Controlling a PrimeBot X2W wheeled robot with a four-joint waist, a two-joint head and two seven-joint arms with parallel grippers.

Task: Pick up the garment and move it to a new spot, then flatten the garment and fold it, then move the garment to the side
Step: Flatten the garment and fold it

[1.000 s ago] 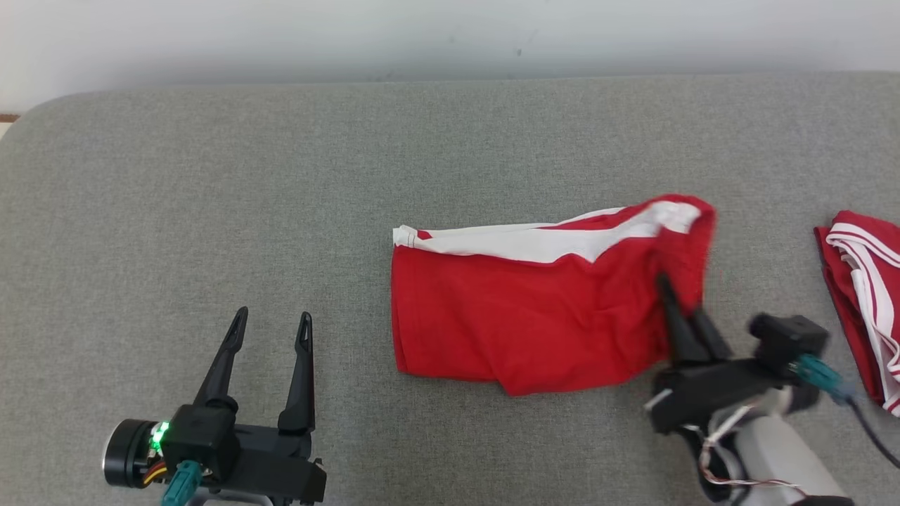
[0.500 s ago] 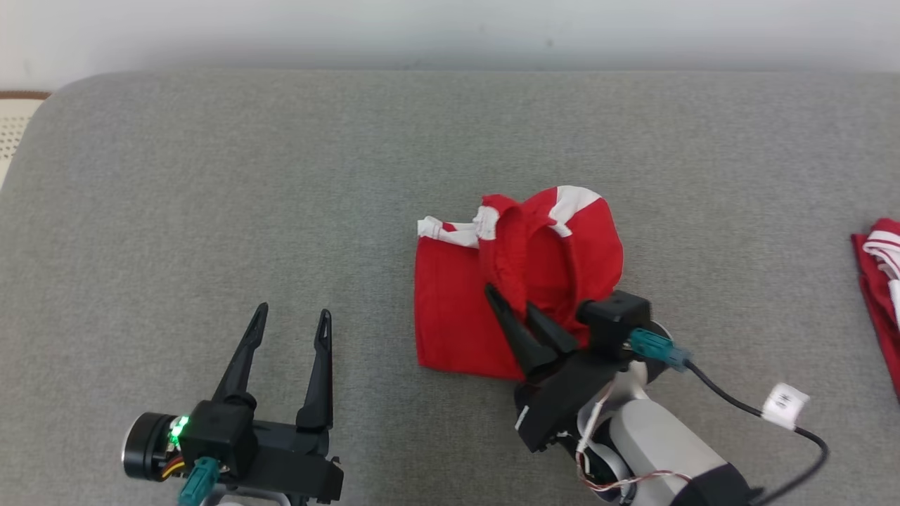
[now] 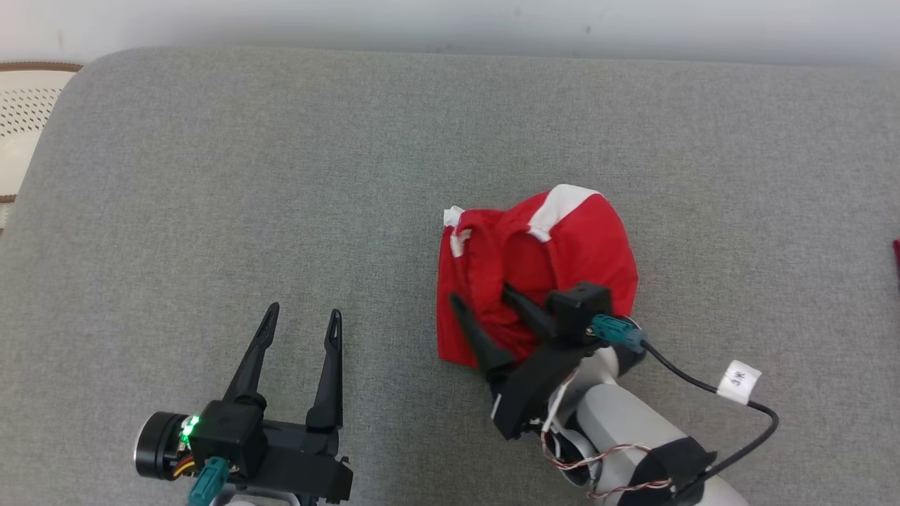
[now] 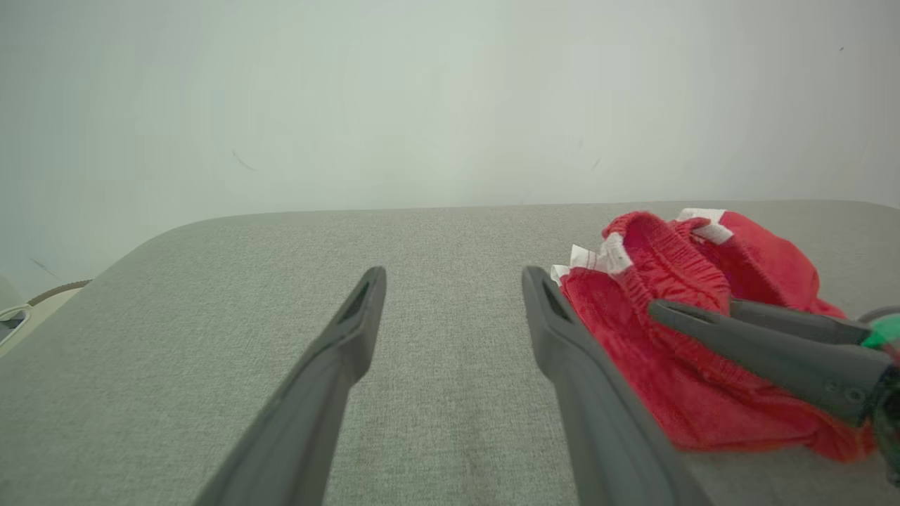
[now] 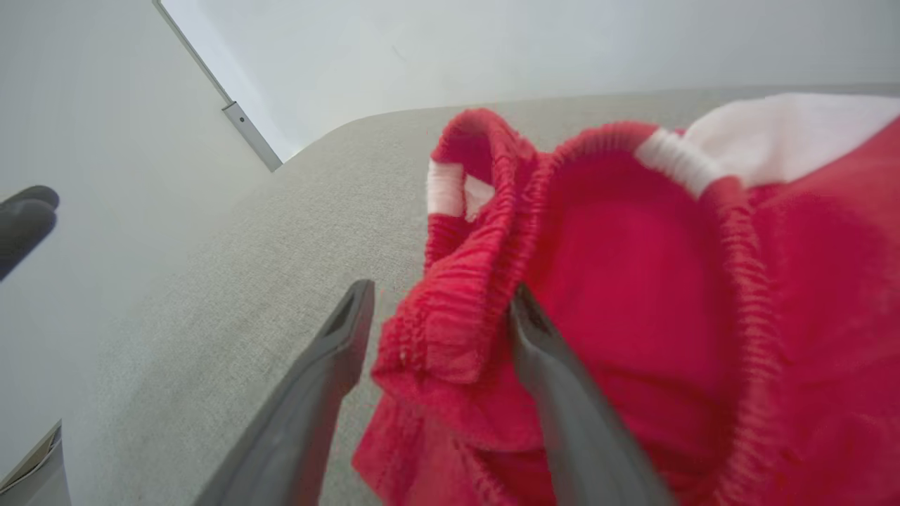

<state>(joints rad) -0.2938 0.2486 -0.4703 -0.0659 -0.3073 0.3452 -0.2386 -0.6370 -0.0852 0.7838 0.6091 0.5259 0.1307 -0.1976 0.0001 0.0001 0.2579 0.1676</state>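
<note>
The garment, red shorts [image 3: 562,246] with white side stripes, lies bunched and doubled over itself on the grey padded surface [image 3: 281,176]. My right gripper [image 3: 481,296] is at its near left edge, open, with the gathered waistband [image 5: 457,330] lying loosely between the spread fingers and draped against one of them. The left wrist view shows the shorts [image 4: 668,379] to the right, with the right gripper's fingers [image 4: 773,351] lying across them. My left gripper [image 3: 304,311] stands open over bare surface, well left of the shorts and holding nothing.
A pale perforated object [image 3: 24,119] sits beyond the surface's rounded far-left corner. A sliver of another red garment [image 3: 896,249] shows at the right edge. My right arm's cable with its white tag [image 3: 738,381] trails over the surface. A white wall runs behind.
My right gripper carried the shorts' right end over to the left, doubling the garment, and its jaws have since spread apart. The camera has turned left. My left gripper has not moved on its own.
</note>
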